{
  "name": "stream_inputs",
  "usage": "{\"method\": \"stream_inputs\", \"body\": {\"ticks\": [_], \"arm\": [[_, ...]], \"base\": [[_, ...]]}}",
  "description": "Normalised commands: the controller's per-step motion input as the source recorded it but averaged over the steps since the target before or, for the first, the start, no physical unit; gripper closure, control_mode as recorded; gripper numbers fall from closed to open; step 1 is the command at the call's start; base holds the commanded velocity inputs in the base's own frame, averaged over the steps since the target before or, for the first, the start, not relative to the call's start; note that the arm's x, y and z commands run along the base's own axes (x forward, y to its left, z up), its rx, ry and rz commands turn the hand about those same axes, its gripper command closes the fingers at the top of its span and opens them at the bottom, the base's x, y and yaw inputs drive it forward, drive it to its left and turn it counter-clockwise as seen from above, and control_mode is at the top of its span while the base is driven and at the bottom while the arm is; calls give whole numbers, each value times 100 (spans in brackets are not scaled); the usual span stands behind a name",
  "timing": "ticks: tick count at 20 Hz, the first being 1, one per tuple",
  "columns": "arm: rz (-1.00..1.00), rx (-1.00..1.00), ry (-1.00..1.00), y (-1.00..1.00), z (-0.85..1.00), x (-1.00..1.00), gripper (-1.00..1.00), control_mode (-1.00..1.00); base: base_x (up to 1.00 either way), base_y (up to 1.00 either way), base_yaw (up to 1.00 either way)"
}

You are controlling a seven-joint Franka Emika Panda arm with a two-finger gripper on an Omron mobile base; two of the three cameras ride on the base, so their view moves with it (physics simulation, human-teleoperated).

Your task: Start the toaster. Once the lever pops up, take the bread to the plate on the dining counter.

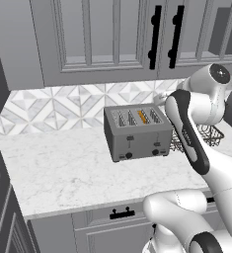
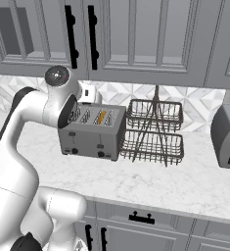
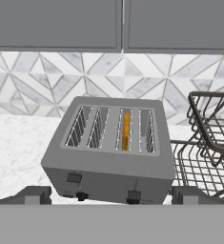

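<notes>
Our gripper hovers in front of and above the toaster, its 2 tips spread wide and holding nothing. The bread sits in the 3rd slot. We judge the right lever, low on the front face, serves that slot, so we should wait for it to pop up.

Matt grey metal toaster; seemingly polished marble counter.
</notes>
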Motion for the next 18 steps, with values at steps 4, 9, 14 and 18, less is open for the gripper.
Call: {"method": "stream_inputs", "body": {"ticks": [4,9,14,18], "arm": [[0,0,0,0,0,0,-100,-100],[0,0,0,0,0,0,-100,-100],[0,0,0,0,0,0,-100,-100],[0,0,0,0,0,0,-100,-100]], "base": [[0,0,0],[0,0,0],[0,0,0],[0,0,0]]}}
